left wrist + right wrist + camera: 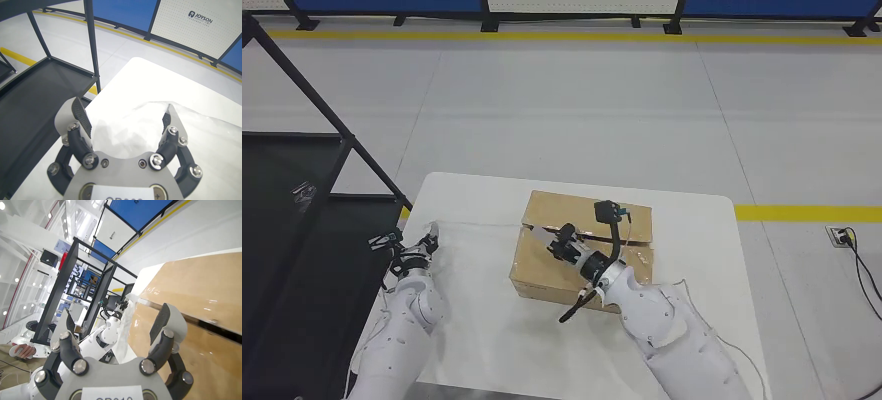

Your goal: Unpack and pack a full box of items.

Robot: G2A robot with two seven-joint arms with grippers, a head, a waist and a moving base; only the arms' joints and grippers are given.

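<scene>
A cardboard box point(632, 222) lies in the middle of the white table point(692, 290), its top flaps down with a dark seam point(208, 325) between them and glossy tape over the top point(198, 285). My right gripper point(552, 238) hovers open over the box's left end. In its wrist view point(115, 309) one finger point(160, 321) is over the box top and the other is past the side. My left gripper point(412, 243) is open near the table's left edge, holding nothing point(122, 103), above a crinkled clear plastic sheet point(151, 117).
A black metal shelf rack point(302, 200) stands against the table's left side, its dark tray point(37, 91) just beside my left gripper. A yellow floor line point(802, 212) runs past the table. Bare table surface lies in front of and right of the box.
</scene>
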